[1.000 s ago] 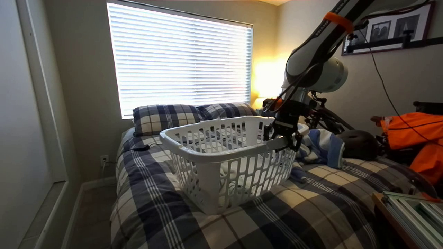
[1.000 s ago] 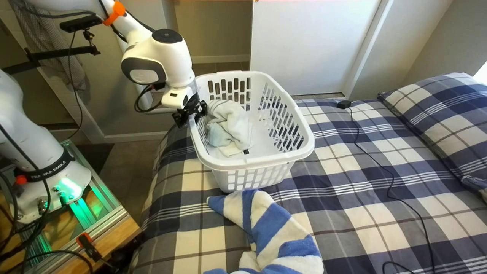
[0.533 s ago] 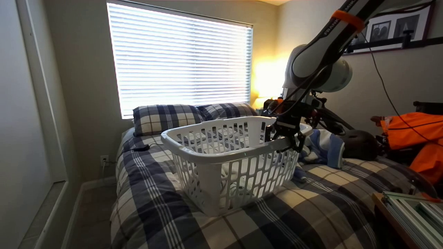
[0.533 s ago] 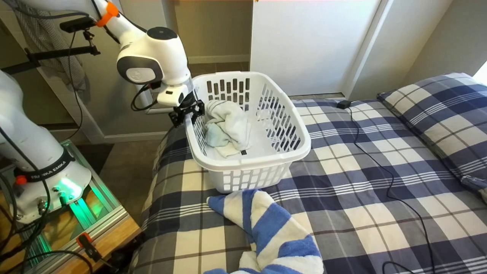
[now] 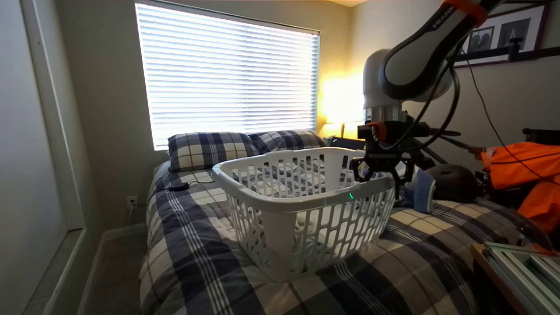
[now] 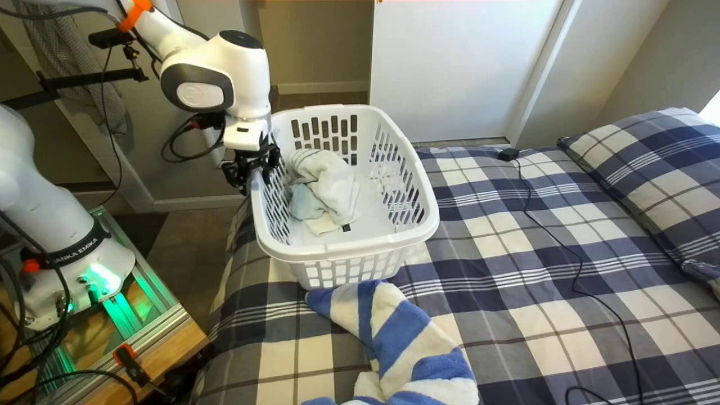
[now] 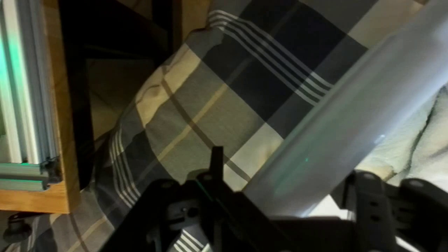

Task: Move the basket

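Bed (image 6: 495, 270): basket rim (image 7: 346, 122) between fingers (image 7: 369, 199)

One basket (image 6: 344, 249), two pillows (image 5: 210, 151) (image 5: 286, 139) counted

The basket tally stands at one, confirmed in both exterior views. Pale cloth (image 6: 329, 180) is present inside it; the folds overlap and the number of pieces cannot be determined. Recorded: one robot arm (image 6: 247, 73) and one gripper (image 5: 379, 186) with two fingers (image 7: 217, 162). Recorded likewise: one bed (image 6: 506, 315) and one table (image 6: 179, 341). On the bed, besides the pillows, lie one striped towel (image 6: 402, 332) and one black power adapter (image 6: 509, 153). Also noted: one clamp (image 6: 134, 365), one camera (image 6: 111, 37), one window (image 5: 227, 70), one wall outlet (image 5: 132, 202), and one framed picture (image 5: 496, 33) displaying at least two photographs (image 5: 480, 40).
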`<state>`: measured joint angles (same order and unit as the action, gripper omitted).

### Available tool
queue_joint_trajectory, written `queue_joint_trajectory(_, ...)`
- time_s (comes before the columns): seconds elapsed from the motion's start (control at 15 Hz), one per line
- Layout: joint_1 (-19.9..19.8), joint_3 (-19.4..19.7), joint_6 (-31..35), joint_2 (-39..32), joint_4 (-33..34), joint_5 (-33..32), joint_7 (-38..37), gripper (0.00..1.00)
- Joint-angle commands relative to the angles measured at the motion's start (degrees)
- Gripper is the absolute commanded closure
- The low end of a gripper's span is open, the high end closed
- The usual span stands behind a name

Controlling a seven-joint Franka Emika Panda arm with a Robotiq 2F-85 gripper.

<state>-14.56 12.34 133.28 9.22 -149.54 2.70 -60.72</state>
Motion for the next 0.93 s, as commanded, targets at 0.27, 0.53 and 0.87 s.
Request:
queue_joint_trajectory(0.27,-3.0,-1.0,-17.5,4.1,4.7,-11.8,2.3,0.00)
queue_joint_trajectory(0.53,-3.8,-0.5,-6.7,0.8,5.5,-17.9,1.1,0.00)
queue_joint_trajectory(0.87,-3.2,0.4,-0.5,0.5,4.5,-18.0,11.5,0.00)
